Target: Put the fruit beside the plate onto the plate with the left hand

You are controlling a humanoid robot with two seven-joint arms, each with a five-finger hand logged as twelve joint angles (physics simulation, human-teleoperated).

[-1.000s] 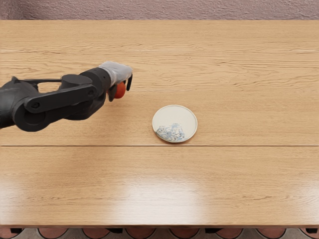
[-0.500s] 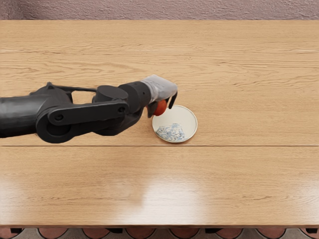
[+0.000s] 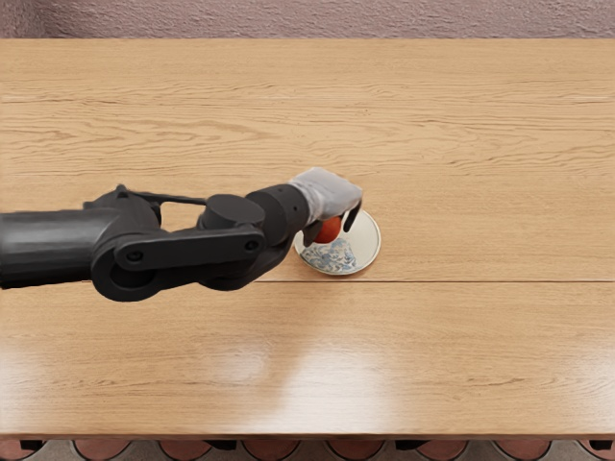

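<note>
Now | fruit point(image 3: 330, 230): red-orange, over the plate's point(image 3: 369, 236) left half | left hand point(image 3: 328, 198): curled around fruit | change: earlier both hung well left of plate | meaning: carry looks finished, release remains

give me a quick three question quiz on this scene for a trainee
1. True or false: the left robot hand has its fingers curled around the fruit.
2. Pick one. The fruit is: A) left of the plate, B) over the plate, C) far behind the plate.
3. Fill in: the fruit's colour is ___.

Key: 1 true; 2 B; 3 orange-red.
</note>
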